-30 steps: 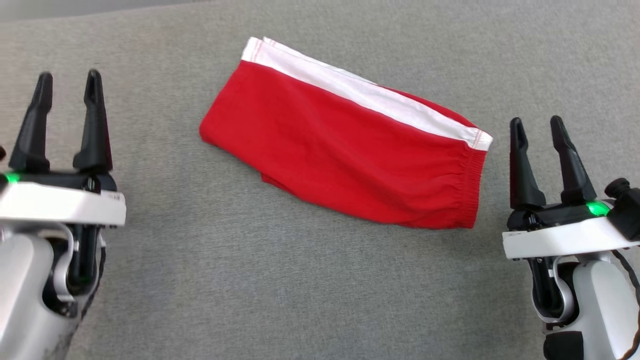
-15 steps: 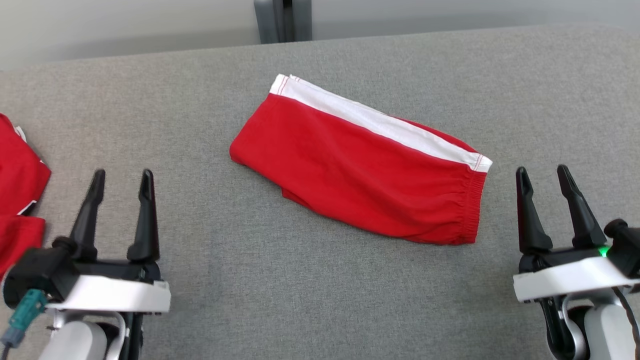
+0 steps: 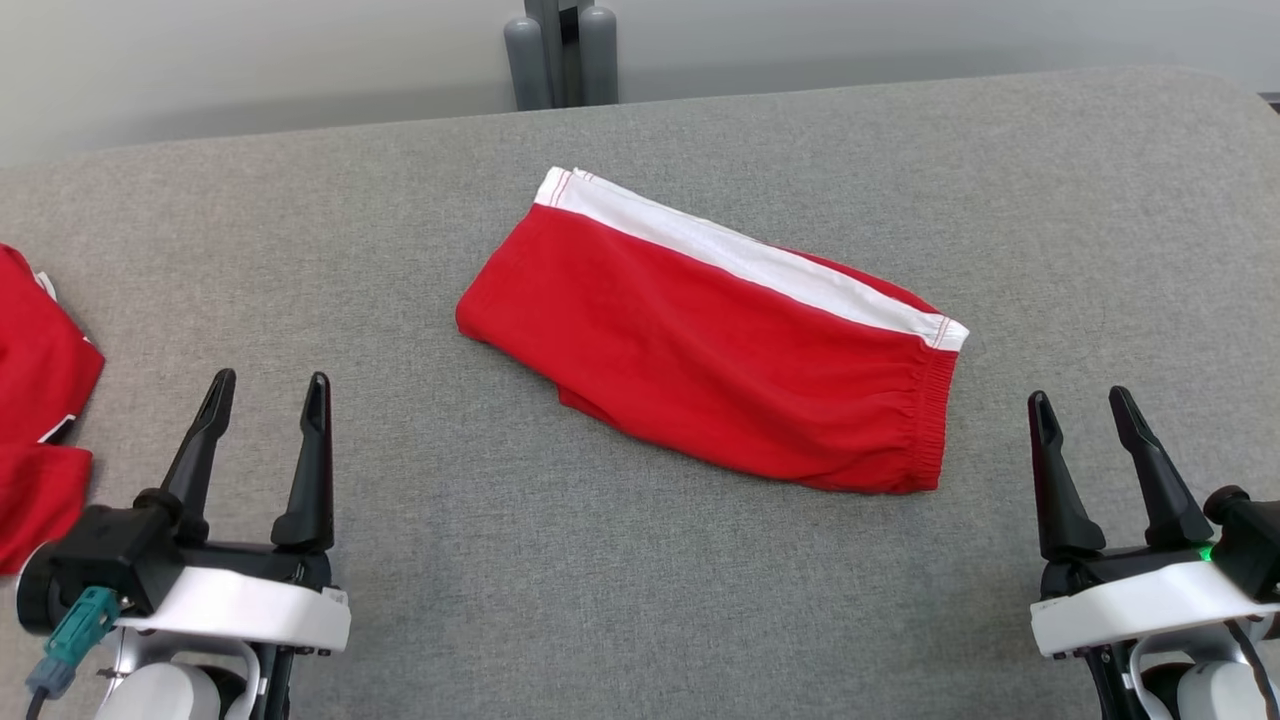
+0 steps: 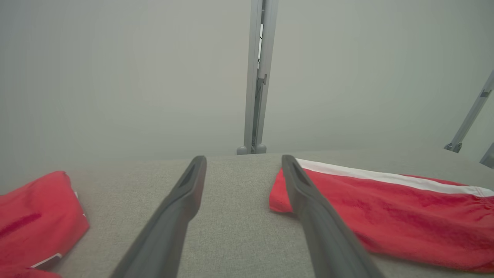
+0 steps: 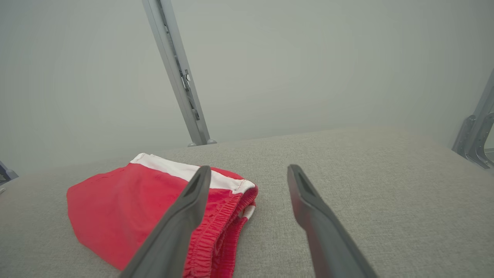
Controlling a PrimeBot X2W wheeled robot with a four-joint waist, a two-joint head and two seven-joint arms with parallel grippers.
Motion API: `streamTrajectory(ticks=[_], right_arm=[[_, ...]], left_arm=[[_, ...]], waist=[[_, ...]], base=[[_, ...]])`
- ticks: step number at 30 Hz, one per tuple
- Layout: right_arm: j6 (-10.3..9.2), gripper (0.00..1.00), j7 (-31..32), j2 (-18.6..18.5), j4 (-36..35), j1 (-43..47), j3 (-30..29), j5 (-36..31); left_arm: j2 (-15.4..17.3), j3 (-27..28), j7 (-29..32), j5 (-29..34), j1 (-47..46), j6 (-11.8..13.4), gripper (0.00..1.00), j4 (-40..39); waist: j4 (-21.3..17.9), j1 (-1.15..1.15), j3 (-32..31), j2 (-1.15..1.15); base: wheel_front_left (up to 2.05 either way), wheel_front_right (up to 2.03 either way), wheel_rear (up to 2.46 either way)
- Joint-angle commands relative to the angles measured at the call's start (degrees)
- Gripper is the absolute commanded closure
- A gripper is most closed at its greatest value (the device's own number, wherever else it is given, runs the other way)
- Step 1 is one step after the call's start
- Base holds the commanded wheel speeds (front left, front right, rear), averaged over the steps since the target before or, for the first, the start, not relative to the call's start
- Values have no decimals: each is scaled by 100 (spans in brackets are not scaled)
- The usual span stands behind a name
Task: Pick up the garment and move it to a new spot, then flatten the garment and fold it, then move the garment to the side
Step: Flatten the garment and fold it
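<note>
left fingers [image 3: 305, 470] stand apart at the lower left of the head view, two long dark prongs pointing up the picture and holding nothing, with bare grey fabric showing between them. right fingers [image 3: 1055, 490] at the lower right are spread the same way and are also empty. both pairs sit over a desk [image 3: 600, 560] covered in grey woven cloth. the garment [image 3: 720, 350], a pair of red shorts with a white stripe, lies folded flat near the middle of the desk, between the two arms and further from the robot than either. it lies at a slant, its left end further away and its right end nearer. the white stripe runs along its far edge, and the gathered elastic waistband forms its right end, near the right fingers but apart from them. in the left wrist view the garment [image 4: 386, 204] lies to the right of the spread left fingers [image 4: 170, 224]. in the right wrist view its waistband end [image 5: 227, 216] sits partly behind one of the right fingers [image 5: 173, 231]. a second red cloth [image 3: 40, 400] lies at the left edge of the desk, well apart from the garment. a grey metal post [image 3: 560, 50] rises beyond the far edge of the desk against a pale wall.
</note>
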Motion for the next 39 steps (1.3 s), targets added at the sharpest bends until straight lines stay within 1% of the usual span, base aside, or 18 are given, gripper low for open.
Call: streamTrajectory(ticks=[1, 4, 7, 11, 16, 21, 25, 26, 27, 29, 32, 36, 37, 38, 39], right_arm=[[-2, 0, 13, -29, -40, 19, 2, 28], [-2, 0, 28, -29, -72, 8, 19, 45], [-2, 0, 29, -29, -114, -25, 41, 75], [-2, 0, -20, -28, -101, -136, 110, 119], [-2, 0, -126, -28, -20, -294, 279, 184], [-2, 0, -246, -28, 106, -457, 466, 307], [-2, 0, -379, -29, 241, -561, 603, 455], [-2, 0, -400, -27, 277, -588, 627, 482], [-2, 0, -400, -27, 277, -588, 627, 482], [-2, 0, -459, -28, 364, -630, 655, 543], [-2, 0, -530, -28, 464, -652, 662, 606], [-2, 0, -601, -28, 566, -686, 653, 695], [-2, 0, -617, -28, 580, -699, 656, 727], [-2, 0, -617, -28, 596, -714, 660, 738], [-2, 0, -626, -28, 614, -731, 662, 745]], left_arm=[[47, -3, 23, 51, -116, 15, 0, -26], [71, -51, 127, 50, -274, -47, 0, -24], [54, -119, 262, -58, -539, -202, 0, 50], [-5, -311, 529, -229, -1008, -552, 0, 382], [-124, -576, 1050, -533, -1701, -1067, 0, 1170], [-189, -749, 1490, -694, -2331, -1413, 0, 2047], [-205, -785, 1663, -740, -2731, -1533, 0, 2703], [-199, -763, 1683, -753, -2810, -1527, 0, 2877], [-199, -763, 1683, -753, -2810, -1527, 0, 2877], [-200, -716, 1674, -798, -2930, -1550, 0, 3192], [-242, -712, 1708, -873, -3033, -1611, 0, 3559], [-320, -788, 1846, -987, -3070, -1710, 0, 3847], [-335, -817, 1871, -995, -3083, -1746, 6, 3887], [-365, -837, 1905, -1032, -3086, -1764, 43, 3917], [-394, -851, 1924, -1068, -3091, -1781, 88, 3939]], waist=[[-13, 0, 13, 0], [-46, 0, 50, 0], [-91, 0, 131, 0], [-203, 0, 280, 0], [-393, 0, 542, 0], [-611, 0, 812, 0], [-751, 0, 976, 0], [-783, 0, 1005, 0], [-783, 0, 1005, 0], [-842, 0, 1043, 0], [-887, 0, 1058, 0], [-901, 0, 1061, 0], [-898, 0, 1061, 0], [-895, 0, 1059, 0], [-891, 0, 1057, 0]], base=[[0, 0, 0], [0, 0, 0], [0, 0, 0], [0, 0, 0], [0, 0, 0], [0, 0, 0], [0, 0, 0], [0, 0, 0], [0, 0, 0], [0, 0, 0], [0, 0, 0], [0, 0, 0], [0, 0, 0], [0, 0, 0], [0, 0, 0]])
